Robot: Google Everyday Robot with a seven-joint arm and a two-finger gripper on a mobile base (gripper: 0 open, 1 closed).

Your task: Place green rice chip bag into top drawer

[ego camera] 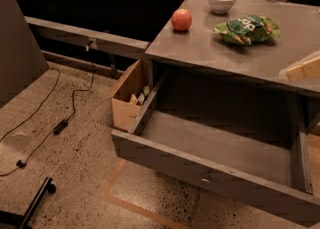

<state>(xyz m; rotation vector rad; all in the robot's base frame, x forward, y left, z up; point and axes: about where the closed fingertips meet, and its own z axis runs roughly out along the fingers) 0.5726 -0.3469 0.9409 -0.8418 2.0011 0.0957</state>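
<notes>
On the grey counter, around its middle, the green rice chip bag (246, 29) lies ungrasped, just in front of a white bowl (222, 0) and right of a red apple (181, 19). Below, the top drawer (175, 160) stands pulled out, so the pickup and the drop remain. Only part of the gripper (304, 68) shows, a pale shape cut off at the right edge, apart from the bag. Whether it is parted or closed cannot be told.

single high view, angled down onto top drawer (215, 145); claw (305, 68) right edge
</notes>
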